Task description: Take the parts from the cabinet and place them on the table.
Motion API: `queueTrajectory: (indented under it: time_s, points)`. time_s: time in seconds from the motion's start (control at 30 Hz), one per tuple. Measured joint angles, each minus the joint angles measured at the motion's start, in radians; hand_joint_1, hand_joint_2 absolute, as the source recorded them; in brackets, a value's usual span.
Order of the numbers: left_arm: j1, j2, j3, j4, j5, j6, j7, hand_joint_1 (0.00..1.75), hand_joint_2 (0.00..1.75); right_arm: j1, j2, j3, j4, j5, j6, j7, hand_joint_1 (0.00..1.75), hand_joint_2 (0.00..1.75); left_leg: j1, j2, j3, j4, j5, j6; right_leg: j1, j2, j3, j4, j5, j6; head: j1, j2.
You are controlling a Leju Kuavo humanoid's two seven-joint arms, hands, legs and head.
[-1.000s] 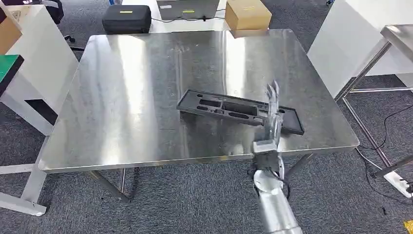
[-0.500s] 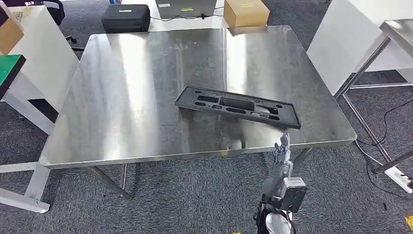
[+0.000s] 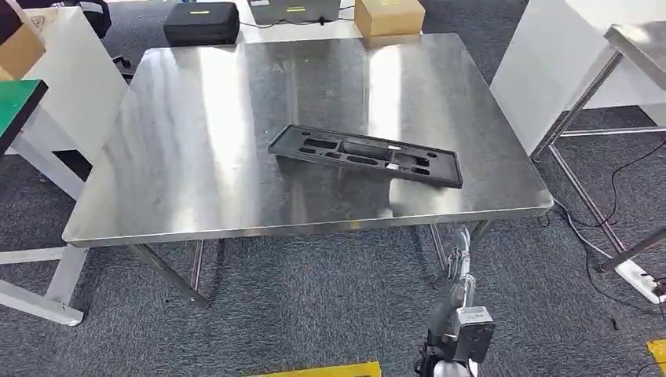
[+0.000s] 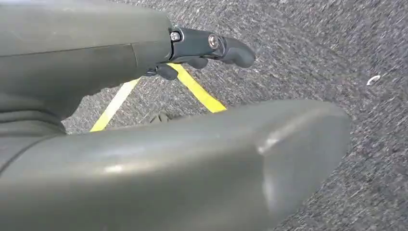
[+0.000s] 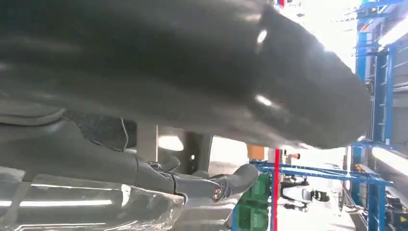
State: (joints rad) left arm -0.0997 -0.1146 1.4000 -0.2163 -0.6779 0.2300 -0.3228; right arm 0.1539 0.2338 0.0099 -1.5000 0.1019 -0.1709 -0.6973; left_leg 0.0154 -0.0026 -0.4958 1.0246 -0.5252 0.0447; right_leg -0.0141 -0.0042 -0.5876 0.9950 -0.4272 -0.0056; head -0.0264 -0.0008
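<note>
A long black plastic part (image 3: 365,155) with several recesses lies flat on the steel table (image 3: 196,181), right of its middle and near the front edge. My right hand (image 3: 459,259) hangs below that front edge, apart from the part, with its fingers stretched upward and nothing in them. In the right wrist view the right hand's thumb (image 5: 192,62) and dark fingers (image 5: 207,185) hold nothing. My left hand (image 4: 192,163) hangs over grey carpet, its fingers (image 4: 211,45) stretched out and holding nothing.
Behind the table stand a black case (image 3: 201,23) and a cardboard box (image 3: 389,16). At the left is a white cabinet and a green-topped table (image 3: 16,102). Another steel table (image 3: 636,47) and cables (image 3: 597,236) are at the right. Yellow tape (image 3: 330,369) marks the floor.
My right hand has let go of the black part and dropped from over the table to below its front edge. The part stays put. The camera has shifted a little.
</note>
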Motion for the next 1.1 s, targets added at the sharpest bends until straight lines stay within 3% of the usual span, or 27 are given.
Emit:
queueTrajectory:
  time_s: [0.03, 0.1, 0.17, 0.2, 0.23, 0.27, 0.33, 0.37, 0.4, 0.43, 0.47, 0.5, 0.53, 0.57, 0.63, 0.67, 0.7, 0.73, 0.8, 0.83, 0.87, 0.9, 0.97, 1.0, 1.03, 1.07, 1.1]
  points:
    - [-0.001, -0.001, 0.0, 0.0, 0.0, 0.0, 0.003, 0.0, 0.0, 0.0, 0.0, -0.001, 0.0, -0.006, -0.003, 0.0, 0.0, 0.0, -0.007, 0.004, 0.012, -0.013, 0.001, -0.005, 0.005, -0.001, -0.002, -0.003, 0.008, 0.009, 0.002, 0.0]
    - [-0.001, -0.002, 0.0, 0.0, -0.001, 0.001, 0.003, 0.0, 0.0, 0.001, 0.0, -0.001, 0.001, -0.007, -0.005, 0.0, 0.0, 0.0, -0.017, 0.003, 0.007, -0.015, 0.012, 0.003, -0.005, -0.004, -0.002, -0.004, 0.017, 0.023, -0.003, 0.0]
    - [-0.001, -0.001, 0.0, 0.0, -0.001, 0.002, 0.004, 0.0, 0.0, 0.002, 0.0, -0.002, 0.0, -0.008, -0.005, 0.0, 0.0, 0.0, -0.019, 0.004, -0.001, -0.044, 0.043, 0.023, 0.004, -0.004, -0.004, -0.016, 0.032, 0.039, -0.001, 0.0]
    - [-0.003, -0.002, 0.0, 0.0, -0.001, 0.003, 0.004, 0.0, 0.0, 0.002, -0.002, -0.002, 0.001, -0.01, -0.006, -0.001, 0.0, 0.0, -0.011, 0.013, -0.001, -0.056, 0.06, 0.021, 0.002, -0.004, -0.011, 0.0, 0.011, 0.036, 0.001, 0.0]
    - [-0.005, -0.003, 0.0, 0.0, -0.001, 0.003, 0.004, 0.0, 0.0, 0.001, -0.003, -0.003, 0.001, -0.01, -0.006, 0.0, 0.0, 0.0, -0.012, 0.011, -0.017, -0.06, 0.074, 0.031, 0.002, 0.0, -0.041, 0.052, -0.048, 0.024, 0.002, 0.0]
    - [-0.005, -0.003, 0.0, 0.0, -0.001, 0.003, 0.005, 0.0, 0.0, 0.002, -0.004, -0.003, 0.002, -0.01, -0.006, 0.0, 0.0, 0.0, -0.013, 0.011, -0.031, -0.06, 0.082, 0.029, 0.0, 0.001, -0.065, 0.121, -0.099, 0.018, 0.003, 0.0]
    - [-0.005, -0.005, 0.0, 0.0, -0.001, 0.003, 0.005, 0.0, 0.0, 0.005, -0.007, -0.003, 0.003, -0.01, -0.006, 0.0, 0.0, 0.0, -0.014, 0.011, -0.063, -0.058, 0.106, 0.027, -0.004, 0.001, -0.105, 0.269, -0.165, 0.023, 0.003, 0.0]
    - [-0.004, -0.005, 0.0, 0.0, -0.001, 0.003, 0.006, 0.0, 0.0, 0.006, -0.009, -0.004, 0.005, -0.01, -0.008, 0.0, 0.0, 0.0, -0.014, 0.012, -0.079, -0.057, 0.118, 0.024, -0.006, 0.001, -0.102, 0.301, -0.157, 0.036, 0.003, 0.0]
    - [-0.005, -0.007, 0.0, 0.0, -0.001, 0.003, 0.008, 0.0, 0.0, 0.006, -0.011, -0.005, 0.008, -0.008, -0.015, 0.0, 0.0, 0.0, -0.014, 0.012, -0.093, -0.056, 0.13, 0.021, -0.009, 0.001, -0.076, 0.287, -0.127, 0.052, 0.003, 0.0]
    - [-0.005, -0.008, 0.0, 0.0, -0.002, 0.003, 0.009, 0.0, 0.0, 0.005, -0.012, -0.006, 0.01, -0.006, -0.019, 0.0, 0.0, 0.0, -0.013, 0.012, -0.103, -0.054, 0.139, 0.016, -0.01, 0.001, -0.039, 0.243, -0.096, 0.064, 0.003, 0.0]
    - [-0.005, -0.009, 0.0, 0.0, -0.007, 0.002, 0.009, 0.0, 0.0, 0.004, -0.012, -0.01, 0.017, -0.007, -0.026, 0.0, 0.0, 0.0, -0.012, 0.012, -0.121, -0.048, 0.149, 0.01, -0.015, 0.001, 0.03, 0.148, -0.063, 0.075, 0.003, 0.0]
    - [-0.005, -0.009, 0.0, 0.0, -0.011, 0.001, 0.009, 0.0, 0.0, 0.001, -0.012, -0.011, 0.024, -0.006, -0.03, 0.0, 0.0, 0.0, -0.014, 0.01, -0.131, -0.039, 0.156, 0.003, -0.021, 0.001, 0.092, 0.059, -0.065, 0.074, 0.003, 0.0]
    - [-0.005, -0.009, 0.0, 0.0, -0.013, 0.0, 0.009, 0.0, 0.0, -0.007, -0.012, -0.012, 0.035, -0.002, -0.037, 0.0, 0.0, 0.0, -0.019, 0.009, -0.146, -0.027, 0.162, -0.004, -0.014, 0.004, 0.157, -0.036, -0.108, 0.063, 0.005, 0.0]
    - [-0.005, -0.009, 0.0, 0.0, -0.018, 0.0, 0.009, 0.0, 0.0, -0.01, -0.013, -0.016, 0.05, 0.003, -0.043, 0.0, 0.0, 0.0, -0.019, 0.01, -0.143, -0.028, 0.169, -0.011, -0.004, 0.007, 0.134, -0.026, -0.105, 0.048, -0.004, 0.0]
    - [-0.005, -0.009, -0.001, 0.0, -0.024, -0.004, 0.009, 0.0, 0.0, -0.03, -0.014, -0.034, 0.108, 0.026, -0.069, 0.0, 0.0, 0.0, -0.014, 0.01, -0.145, -0.03, 0.183, -0.019, -0.002, 0.005, 0.126, -0.027, -0.099, 0.033, -0.004, 0.0]
    - [-0.003, -0.009, -0.001, 0.0, -0.03, -0.008, 0.009, 0.0, 0.0, -0.04, -0.016, -0.042, 0.144, 0.032, -0.072, 0.0, 0.0, 0.0, -0.008, 0.01, -0.149, -0.029, 0.193, -0.026, -0.012, 0.002, 0.118, -0.031, -0.088, 0.018, -0.004, 0.0]
    - [-0.003, -0.008, -0.002, 0.0, -0.034, -0.009, 0.009, 0.0, 0.0, -0.055, -0.018, -0.05, 0.177, 0.033, -0.072, 0.0, 0.0, 0.0, -0.002, 0.008, -0.161, -0.014, 0.162, -0.031, -0.016, -0.002, 0.108, -0.03, -0.076, 0.003, -0.005, 0.0]
    - [-0.002, -0.009, -0.004, 0.001, -0.041, -0.01, 0.009, 0.0, 0.0, -0.069, -0.019, -0.061, 0.219, 0.042, -0.081, 0.002, 0.0, 0.0, 0.0, 0.008, -0.175, 0.025, 0.097, -0.034, -0.016, -0.002, 0.095, -0.03, -0.063, -0.013, -0.005, 0.0]
    - [-0.002, -0.01, -0.009, 0.001, -0.047, -0.012, 0.012, 0.0, 0.0, -0.098, -0.026, -0.079, 0.298, 0.067, -0.108, 0.003, 0.0, 0.0, 0.002, 0.005, -0.209, 0.164, -0.022, -0.045, -0.011, -0.002, 0.072, -0.029, -0.039, -0.016, -0.006, 0.0]
    - [-0.002, -0.009, -0.01, 0.001, -0.051, -0.012, 0.011, 0.0, 0.0, -0.111, -0.031, -0.09, 0.345, 0.074, -0.116, 0.003, 0.0, 0.0, 0.004, 0.003, -0.223, 0.244, -0.061, -0.05, -0.008, -0.003, 0.056, -0.027, -0.025, -0.015, -0.006, 0.0]
    - [-0.002, -0.009, -0.011, 0.001, -0.053, -0.012, 0.012, 0.0, 0.0, -0.119, -0.035, -0.098, 0.375, 0.077, -0.124, 0.004, 0.0, 0.0, 0.005, 0.004, -0.221, 0.284, -0.058, -0.051, -0.007, -0.003, 0.041, -0.026, -0.013, -0.012, -0.006, 0.0]
    - [-0.002, -0.009, -0.014, 0.001, -0.06, -0.013, 0.015, 0.0, 0.0, -0.13, -0.042, -0.109, 0.414, 0.082, -0.143, 0.041, 0.0, 0.0, 0.005, 0.004, -0.202, 0.285, -0.032, -0.049, -0.007, -0.003, 0.026, -0.023, -0.004, -0.009, -0.006, 0.0]
    - [0.0, -0.009, -0.02, 0.001, -0.074, -0.022, 0.021, 0.0, 0.0, -0.204, -0.08, -0.15, 0.631, 0.058, -0.159, 0.15, 0.0, 0.0, 0.005, 0.003, -0.096, 0.169, 0.043, -0.04, -0.007, -0.001, 0.005, -0.019, 0.012, -0.001, -0.006, 0.0]
    - [-0.004, -0.008, -0.025, 0.001, -0.075, -0.026, 0.02, 0.0, 0.0, -0.217, -0.097, -0.179, 0.744, 0.029, -0.133, 0.176, 0.0, 0.0, 0.004, 0.0, -0.025, 0.07, 0.052, -0.031, -0.006, -0.003, -0.001, -0.017, 0.018, 0.004, -0.006, 0.0]
    - [-0.008, -0.006, -0.029, 0.001, -0.075, -0.029, 0.018, 0.0, 0.0, -0.215, -0.109, -0.2, 0.797, 0.011, -0.114, 0.185, 0.0, 0.0, 0.001, -0.003, 0.022, -0.013, 0.007, -0.024, -0.005, -0.009, -0.003, -0.016, 0.024, 0.012, -0.006, 0.0]
    - [-0.006, -0.004, -0.034, 0.001, -0.075, -0.032, 0.014, 0.0, 0.0, -0.218, -0.122, -0.231, 0.867, -0.005, -0.095, 0.207, 0.0, 0.0, -0.004, -0.005, 0.034, -0.032, 0.007, -0.023, -0.002, -0.015, -0.005, -0.017, 0.032, 0.019, 0.001, 0.0]
    - [-0.001, -0.004, -0.034, 0.001, -0.075, -0.032, 0.011, 0.0, 0.0, -0.225, -0.128, -0.248, 0.919, -0.004, -0.096, 0.233, 0.0, 0.0, -0.009, -0.007, 0.026, -0.032, 0.012, -0.014, -0.004, -0.016, -0.003, -0.02, 0.039, 0.026, 0.002, 0.0]
